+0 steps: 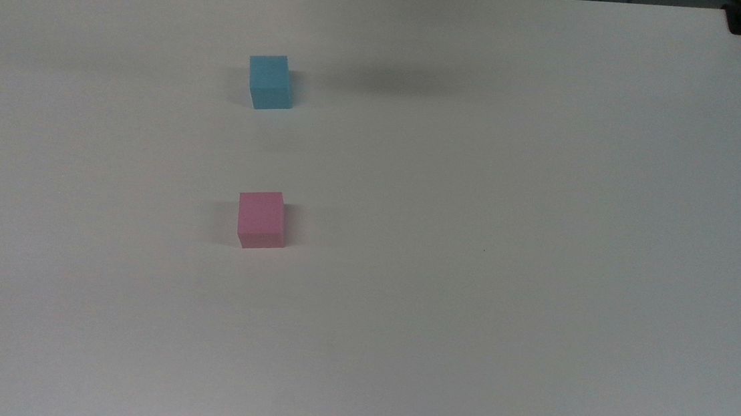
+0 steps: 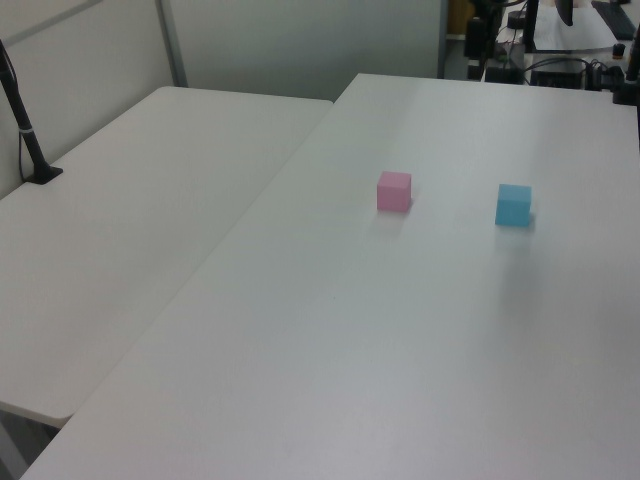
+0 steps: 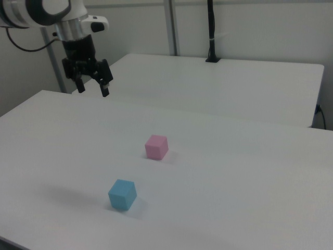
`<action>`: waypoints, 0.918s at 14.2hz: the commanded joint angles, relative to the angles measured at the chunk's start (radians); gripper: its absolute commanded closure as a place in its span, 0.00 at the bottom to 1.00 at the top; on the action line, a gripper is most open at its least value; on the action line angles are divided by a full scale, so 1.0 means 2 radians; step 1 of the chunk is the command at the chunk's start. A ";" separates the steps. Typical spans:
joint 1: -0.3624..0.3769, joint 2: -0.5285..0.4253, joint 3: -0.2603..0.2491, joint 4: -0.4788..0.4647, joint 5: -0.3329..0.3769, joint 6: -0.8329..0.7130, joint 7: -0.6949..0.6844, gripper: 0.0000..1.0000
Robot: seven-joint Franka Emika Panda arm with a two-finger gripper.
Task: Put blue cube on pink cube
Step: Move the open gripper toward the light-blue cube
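Tool up high, fingers spread and empty, well above the desk.

Both cubes sit flat and untouched: in the right view the blue cube is nearest the camera, and the pink cube sits well apart beyond it, each turned a little so a corner edge faces the lens. Being cubes, neither has a long axis, so any pair of opposite faces should suit a grasp. My read: the tool is parked high for clearance, and the pick has not begun.
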 commanded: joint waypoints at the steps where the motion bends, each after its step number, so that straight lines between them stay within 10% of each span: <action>1: -0.002 -0.102 -0.005 -0.105 0.022 0.011 -0.047 0.00; 13: -0.078 -0.133 -0.005 -0.154 0.008 -0.005 -0.164 0.00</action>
